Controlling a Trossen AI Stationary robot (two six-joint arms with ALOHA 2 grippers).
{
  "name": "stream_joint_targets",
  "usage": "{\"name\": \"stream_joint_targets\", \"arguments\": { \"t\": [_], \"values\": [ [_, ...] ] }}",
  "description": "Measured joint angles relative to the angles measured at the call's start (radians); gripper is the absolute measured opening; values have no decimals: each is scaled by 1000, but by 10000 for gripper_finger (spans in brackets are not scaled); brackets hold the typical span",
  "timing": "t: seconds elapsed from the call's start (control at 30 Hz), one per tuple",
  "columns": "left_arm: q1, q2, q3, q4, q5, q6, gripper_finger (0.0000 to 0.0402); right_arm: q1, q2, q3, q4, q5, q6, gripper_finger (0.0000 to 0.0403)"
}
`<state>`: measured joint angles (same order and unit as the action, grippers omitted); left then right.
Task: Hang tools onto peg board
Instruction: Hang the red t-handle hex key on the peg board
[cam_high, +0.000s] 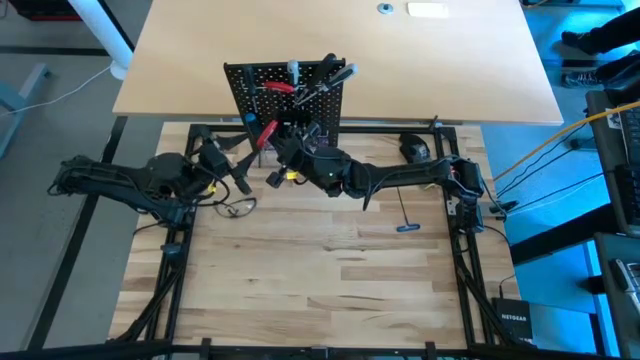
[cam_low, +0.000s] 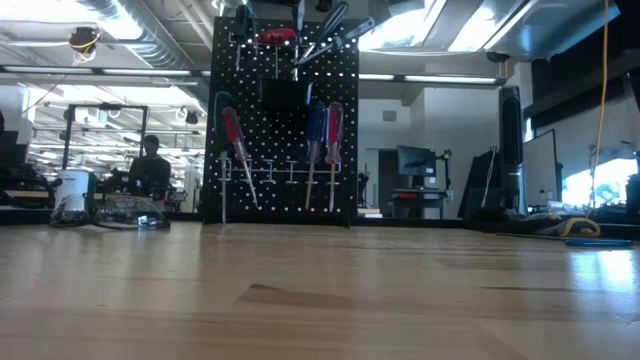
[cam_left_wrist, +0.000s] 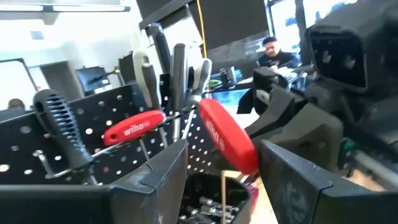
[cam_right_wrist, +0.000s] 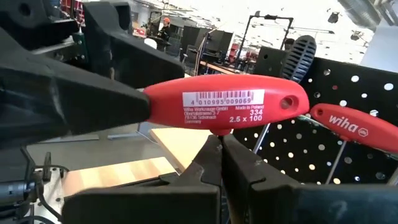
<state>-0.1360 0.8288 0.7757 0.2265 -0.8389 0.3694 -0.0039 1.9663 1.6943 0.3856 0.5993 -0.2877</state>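
The black peg board (cam_high: 285, 90) stands upright at the table's far edge with several tools (cam_low: 315, 140) hanging on it, among them a red Wiha handle (cam_right_wrist: 354, 127). Just in front of it, a red T-handle hex key (cam_right_wrist: 230, 106) is lifted clear of the table. My right gripper (cam_right_wrist: 221, 146) is shut on it. My left gripper (cam_left_wrist: 221, 152) comes in from the table's left, open. Its two fingers stand on either side of one end of the red handle (cam_left_wrist: 227, 140). My right gripper pinches the key's thin shaft between its two fingers, right under the middle of the red handle (cam_right_wrist: 219, 129). The fingers point about level toward the peg board. The handle lies across above the fingertips and the shaft (cam_left_wrist: 224, 186) hangs down, clear of the table. My left gripper has one fingertip (cam_right_wrist: 134, 99) at the handle's end; whether it touches cannot be told.
A blue T-handle key (cam_high: 405, 226) lies on the table's right half, and a dark rounded lump (cam_high: 414, 148) sits at the far right. Safety glasses (cam_high: 236, 207) lie under my left arm. The near half of the wooden table (cam_high: 320, 290) is bare. People sit in the room behind.
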Motion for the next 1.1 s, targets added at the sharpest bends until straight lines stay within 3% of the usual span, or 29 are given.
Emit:
{"name": "stream_joint_targets", "arguments": {
  "t": [0.2, 0.63, 0.83, 1.1],
  "values": [
    [1, 0, 0, -6, -94, 66, 184, 4, 0, 0, 5, -7, 1, 3],
    [50, -2, 0, -11, -102, 57, 184, 4, 0, 0, 0, -13, -7, 3],
    [-29, -37, 0, -131, -103, 32, 184, -11, 0, 0, 18, 11, -54, 3],
    [-63, -112, 0, -393, -101, -136, 184, -89, 0, 0, 17, 7, 4, 3]
  ]
}}
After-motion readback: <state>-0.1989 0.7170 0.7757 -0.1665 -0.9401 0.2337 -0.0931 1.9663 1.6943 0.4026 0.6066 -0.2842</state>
